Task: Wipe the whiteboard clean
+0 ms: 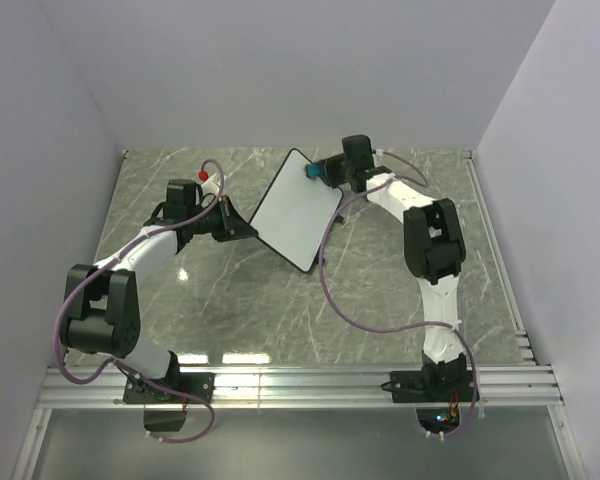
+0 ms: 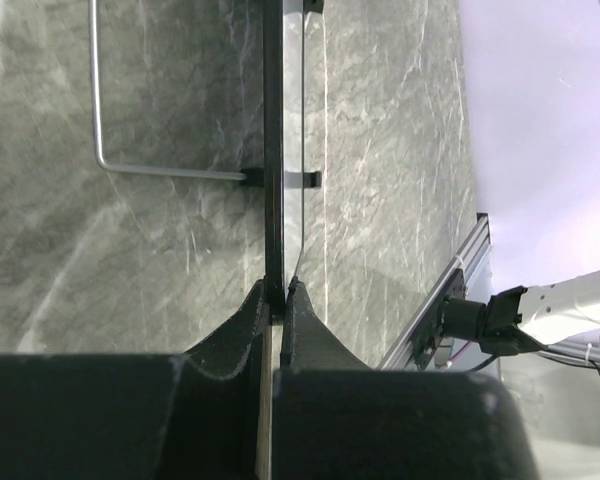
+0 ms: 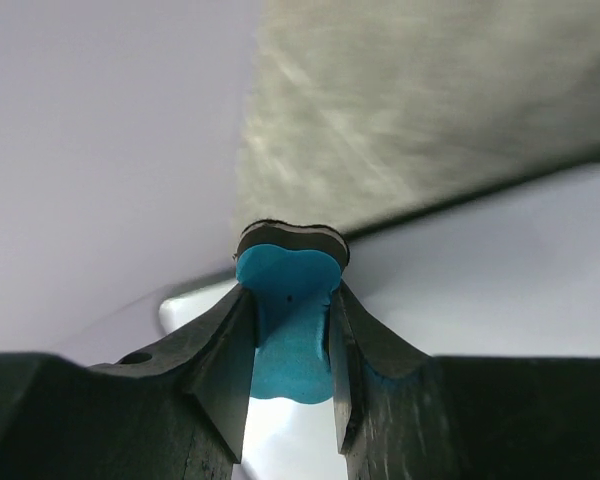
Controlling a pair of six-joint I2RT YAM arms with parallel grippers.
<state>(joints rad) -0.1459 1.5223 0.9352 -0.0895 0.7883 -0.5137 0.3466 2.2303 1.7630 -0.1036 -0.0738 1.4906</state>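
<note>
Top external view showed you the marble table as the largest thing. The whiteboard was raised and tilted over its far middle, the white face turned up and blank as far as you could tell.

Left of the whiteboard, your left arm reached in. On the left wrist view the left jaws were clenched on the whiteboard's edge, seen edge-on, with a wire stand jutting from its back.

Right of the whiteboard, your right arm curved round to its upper corner. The right jaws were grasping the blue eraser, dark felt end towards the board. You could not tell whether the felt touched.

On top of your left wrist, by its cable, sat a small red-tipped fitting.

The whiteboard looked light, thin and stiff, with a slick face. Pinched at one edge only, it would likely pivot or slip under a firm wipe. You were best placed holding its frame, never the face, and pressing lightly.
</note>
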